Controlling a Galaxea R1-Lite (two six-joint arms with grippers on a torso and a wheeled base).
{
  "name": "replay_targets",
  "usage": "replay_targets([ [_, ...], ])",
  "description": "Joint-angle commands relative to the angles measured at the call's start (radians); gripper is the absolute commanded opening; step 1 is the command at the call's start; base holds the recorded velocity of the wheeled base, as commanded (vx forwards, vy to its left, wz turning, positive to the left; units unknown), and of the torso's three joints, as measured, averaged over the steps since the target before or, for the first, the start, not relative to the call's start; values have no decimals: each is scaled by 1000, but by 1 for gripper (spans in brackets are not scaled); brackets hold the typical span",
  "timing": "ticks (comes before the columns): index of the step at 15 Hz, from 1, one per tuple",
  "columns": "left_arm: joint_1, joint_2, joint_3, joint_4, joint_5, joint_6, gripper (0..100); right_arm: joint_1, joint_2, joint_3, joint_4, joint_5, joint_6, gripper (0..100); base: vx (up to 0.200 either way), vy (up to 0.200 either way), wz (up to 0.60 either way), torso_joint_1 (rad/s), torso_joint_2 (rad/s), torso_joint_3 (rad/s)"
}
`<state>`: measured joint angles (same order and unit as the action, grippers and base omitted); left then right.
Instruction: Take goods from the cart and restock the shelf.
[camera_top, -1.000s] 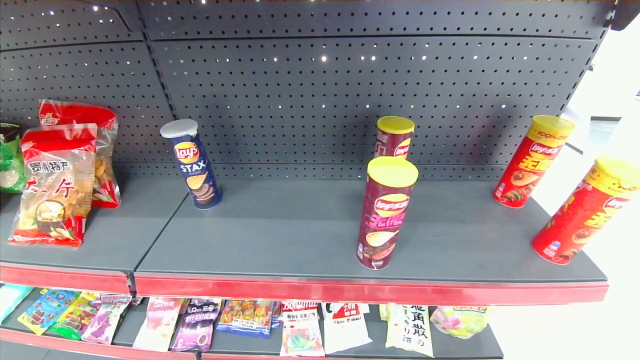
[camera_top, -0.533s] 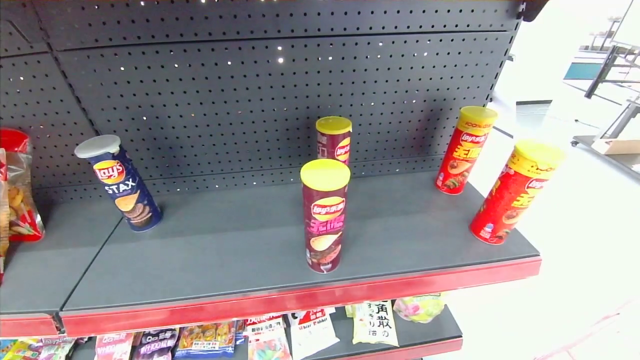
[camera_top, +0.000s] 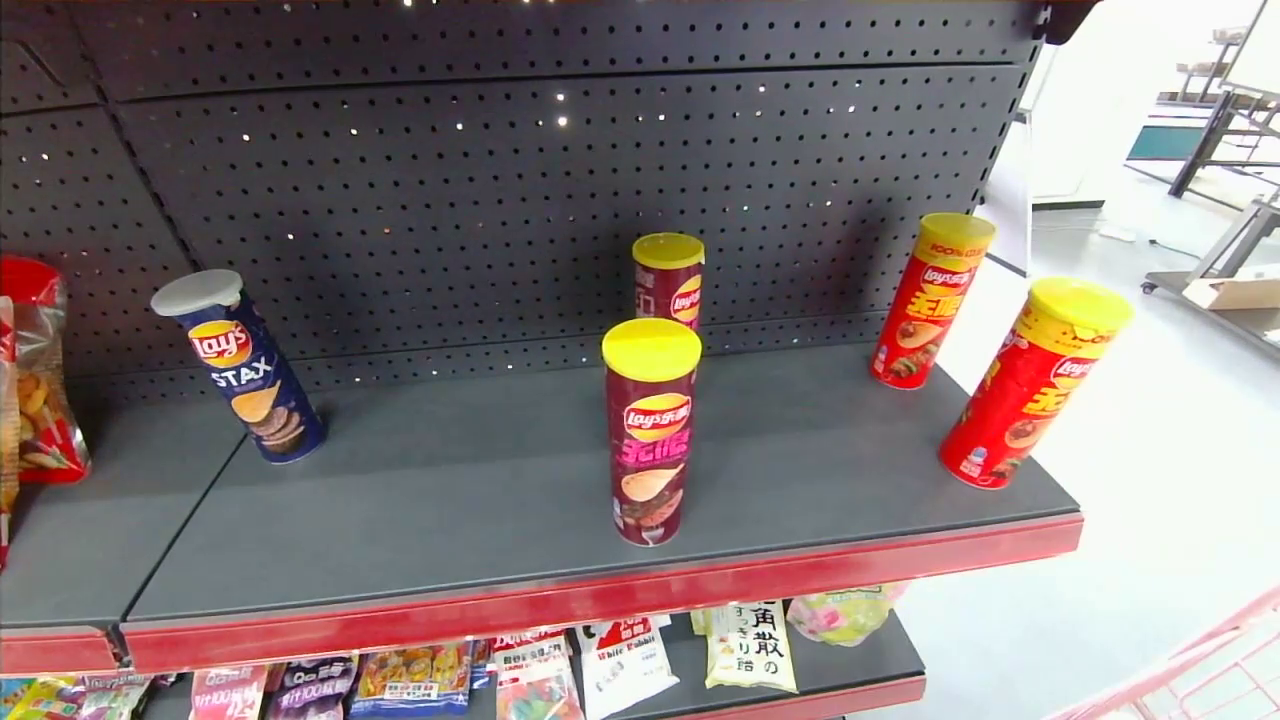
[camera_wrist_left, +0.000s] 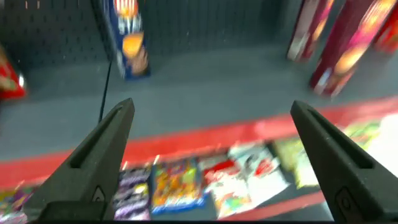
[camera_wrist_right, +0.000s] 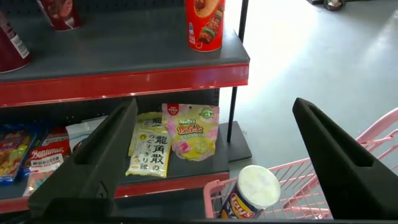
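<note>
- The right gripper (camera_wrist_right: 214, 106) is wide open and holds nothing.
- A chip can (camera_wrist_right: 252, 190) with a white lid sits in the pink cart (camera_wrist_right: 373, 134). It is near the right gripper but not touching it.
- The left gripper (camera_wrist_left: 212, 106) is wide open too, in front of the shelf (camera_top: 600, 598).
- A blue can (camera_top: 240, 365), a dark red can (camera_top: 650, 430) and a red can (camera_top: 1030, 385) stand on the shelf.

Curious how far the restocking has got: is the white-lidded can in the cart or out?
In. The can sits inside the pink wire walls of the cart, its white lid facing up.
</note>
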<state>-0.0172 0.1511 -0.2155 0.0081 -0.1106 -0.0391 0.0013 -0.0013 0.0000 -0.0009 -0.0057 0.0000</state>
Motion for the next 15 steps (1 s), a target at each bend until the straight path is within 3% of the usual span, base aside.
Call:
replay_targets([
  [1, -30, 680, -416, 0, -32, -50, 100, 0, 1, 0, -1, 0, 0, 100, 0, 0, 0, 0, 0, 0],
  [4, -96, 829, -416, 0, -113, -38, 100, 0, 1, 0, -1, 0, 0, 100, 0, 0, 0, 0, 0, 0],
  [5, -150, 867, -413, 10, -118, -30, 100, 0, 1, 0, -1, 0, 0, 100, 0, 0, 0, 0, 0, 0],
  [6, -165, 889, -407, 26, -115, -27, 100, 0, 1, 0, -1, 0, 0, 100, 0, 0, 0, 0, 0, 0],
  [8, -185, 958, -423, 99, -80, 18, 100, 0, 1, 0, -1, 0, 0, 100, 0, 0, 0, 0, 0, 0],
  [9, -207, 981, -429, 101, -73, 19, 100, 0, 1, 0, -1, 0, 0, 100, 0, 0, 0, 0, 0, 0],
  [10, -282, 1052, -436, 101, -34, 16, 100, 0, 1, 0, -1, 0, 0, 100, 0, 0, 0, 0, 0, 0],
  [12, -331, 1148, -456, 96, 32, 7, 100, 0, 1, 0, -1, 0, 0, 100, 0, 0, 0, 0, 0, 0],
  [15, -374, 1311, -515, 36, 78, -15, 100, 0, 1, 0, -1, 0, 0, 100, 0, 0, 0, 0, 0, 0],
])
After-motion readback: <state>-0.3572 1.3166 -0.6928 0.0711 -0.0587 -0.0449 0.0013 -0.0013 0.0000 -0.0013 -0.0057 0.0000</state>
